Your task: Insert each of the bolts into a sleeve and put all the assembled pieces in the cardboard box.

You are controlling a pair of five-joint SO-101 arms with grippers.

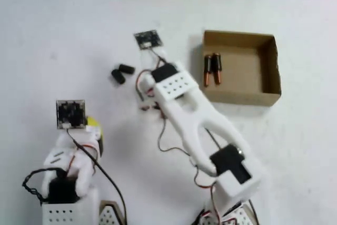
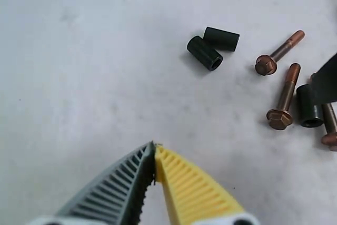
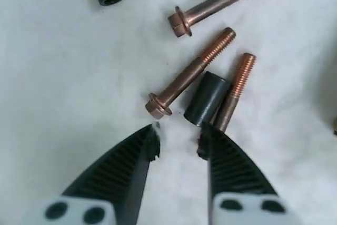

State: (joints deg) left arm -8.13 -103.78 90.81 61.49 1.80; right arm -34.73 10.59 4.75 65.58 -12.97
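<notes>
My right gripper point(image 3: 178, 142) is open just above the table, its black fingertips point(image 3: 151, 143) short of a copper bolt's head point(image 3: 158, 105) and a black sleeve point(image 3: 206, 98). That sleeve lies between two bolts point(image 3: 189, 75) point(image 3: 234, 90). A third bolt point(image 3: 221, 1) lies farther off. My left gripper point(image 2: 154, 154) is shut on nothing, well back from two loose sleeves point(image 2: 205, 52) point(image 2: 221, 39) and the bolts point(image 2: 284, 96). The cardboard box point(image 1: 268, 69) holds two assembled pieces point(image 1: 212, 69).
The right arm point(image 1: 184, 109) stretches across the table's middle to the left of the box. The left arm point(image 1: 71, 156) sits at the near left. Two sleeves point(image 1: 122, 72) lie left of the right arm's wrist. Bare white table spreads to the far left.
</notes>
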